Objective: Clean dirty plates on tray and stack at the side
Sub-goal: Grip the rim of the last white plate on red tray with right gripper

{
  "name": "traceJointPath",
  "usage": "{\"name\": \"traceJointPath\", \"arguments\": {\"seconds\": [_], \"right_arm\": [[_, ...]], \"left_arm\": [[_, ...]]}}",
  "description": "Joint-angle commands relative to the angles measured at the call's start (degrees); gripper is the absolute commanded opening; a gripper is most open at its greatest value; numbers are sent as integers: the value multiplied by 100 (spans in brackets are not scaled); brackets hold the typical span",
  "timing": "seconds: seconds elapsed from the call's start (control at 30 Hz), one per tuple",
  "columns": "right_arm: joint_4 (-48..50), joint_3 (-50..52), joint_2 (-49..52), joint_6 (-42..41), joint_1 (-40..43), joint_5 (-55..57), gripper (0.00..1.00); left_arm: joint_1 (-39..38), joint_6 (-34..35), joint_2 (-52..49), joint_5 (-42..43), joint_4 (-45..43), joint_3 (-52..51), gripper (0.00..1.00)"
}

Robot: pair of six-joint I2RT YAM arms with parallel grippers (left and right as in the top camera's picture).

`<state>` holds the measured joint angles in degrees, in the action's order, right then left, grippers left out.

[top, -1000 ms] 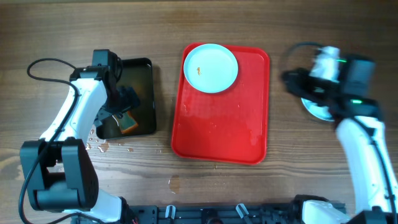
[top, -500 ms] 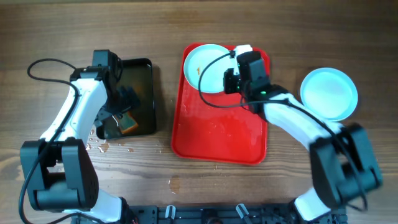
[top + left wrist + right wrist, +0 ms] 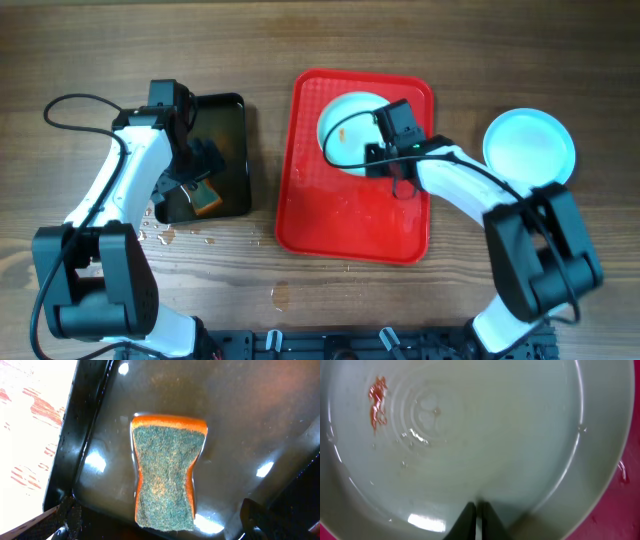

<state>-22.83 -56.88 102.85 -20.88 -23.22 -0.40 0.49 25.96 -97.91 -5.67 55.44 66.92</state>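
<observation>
Plate (image 3: 335, 125) with an orange smudge (image 3: 342, 133) lies on the tray (image 3: 350, 215) overhead, the right gripper (image 3: 380, 152) at its rim. Left wrist: the left gripper (image 3: 167, 522) hangs spread over the sponge (image 3: 165, 475). Right wrist: fingertips (image 3: 466, 519) pinch the wet rim thinly; lifted so, I judge it could slip out and drop.

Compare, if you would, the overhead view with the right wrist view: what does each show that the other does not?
Only the overhead view shows the other pale-blue round plate on the wooden table right of the tray, and the black rectangular tray holding an orange-and-green sponge. Only the right wrist view shows the right gripper's closed fingertips inside the smudged pale-blue round plate, and water droplets on it. Both show that plate, its orange smudge, and the large red plastic tray beneath it.
</observation>
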Motion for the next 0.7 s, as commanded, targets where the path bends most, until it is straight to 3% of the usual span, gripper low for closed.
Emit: {"name": "traceJointPath", "arguments": {"seconds": [0.0, 0.17, 0.47, 0.67], "right_arm": [[-927, 31, -892, -612, -2, -457, 13], [-1104, 31, -1635, -393, 111, 680, 27], [-721, 227, -992, 356, 935, 791, 29], [-2, 227, -389, 887, 1189, -4, 29]], "left_arm": [[22, -24, 35, 31, 7, -28, 100], [22, -24, 35, 31, 7, -28, 100], [22, -24, 35, 31, 7, -28, 100], [22, -24, 35, 31, 7, -28, 100]]}}
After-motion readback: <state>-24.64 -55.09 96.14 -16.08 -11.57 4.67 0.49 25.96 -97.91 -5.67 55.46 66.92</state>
